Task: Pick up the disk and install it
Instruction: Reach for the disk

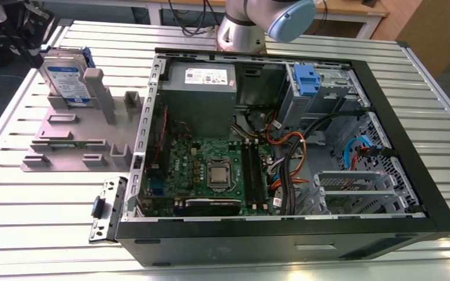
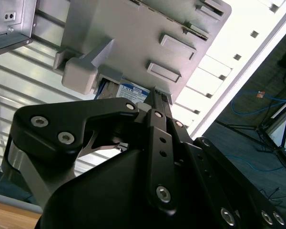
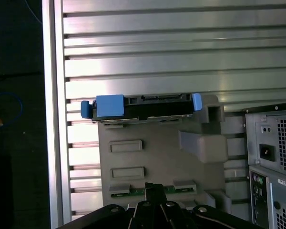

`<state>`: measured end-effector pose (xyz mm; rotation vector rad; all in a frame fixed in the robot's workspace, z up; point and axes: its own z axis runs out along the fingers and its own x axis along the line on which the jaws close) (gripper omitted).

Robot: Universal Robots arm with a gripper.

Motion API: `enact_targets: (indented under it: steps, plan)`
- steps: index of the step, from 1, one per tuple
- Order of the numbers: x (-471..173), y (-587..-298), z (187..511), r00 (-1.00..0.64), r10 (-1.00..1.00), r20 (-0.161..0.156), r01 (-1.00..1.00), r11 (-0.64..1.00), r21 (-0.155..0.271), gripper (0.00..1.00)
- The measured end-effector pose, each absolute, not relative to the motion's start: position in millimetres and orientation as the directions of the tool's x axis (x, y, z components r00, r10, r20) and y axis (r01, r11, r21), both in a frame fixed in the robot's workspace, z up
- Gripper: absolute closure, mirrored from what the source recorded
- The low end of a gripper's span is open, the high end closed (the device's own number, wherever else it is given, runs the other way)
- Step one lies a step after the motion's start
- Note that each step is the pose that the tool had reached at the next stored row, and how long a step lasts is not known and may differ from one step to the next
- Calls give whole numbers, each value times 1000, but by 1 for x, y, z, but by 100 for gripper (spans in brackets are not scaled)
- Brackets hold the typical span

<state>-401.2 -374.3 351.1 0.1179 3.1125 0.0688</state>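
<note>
- Table (image 1: 21, 193): slatted metal, with everything on it.
- Case (image 1: 287, 237): open, lying on its side.
- Holder (image 1: 61, 126): grey, at the exterior view's left of the case.
- Disk (image 1: 62, 79): standing on edge in the holder.
- Gripper (image 3: 155, 188): jaws closed, empty, near the holder, apart from the disk.

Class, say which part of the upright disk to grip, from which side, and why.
The disk stands on edge in the grey holder, top edge free, a post at one end; so probably pinch the top edge across the broad faces, coming from above.
</note>
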Motion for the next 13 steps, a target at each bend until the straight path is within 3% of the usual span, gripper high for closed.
enact_targets:
  steps: [13]
  plan:
    - [-402, -374, 348, -997, 76, -24, 75, 996, 45, 90]
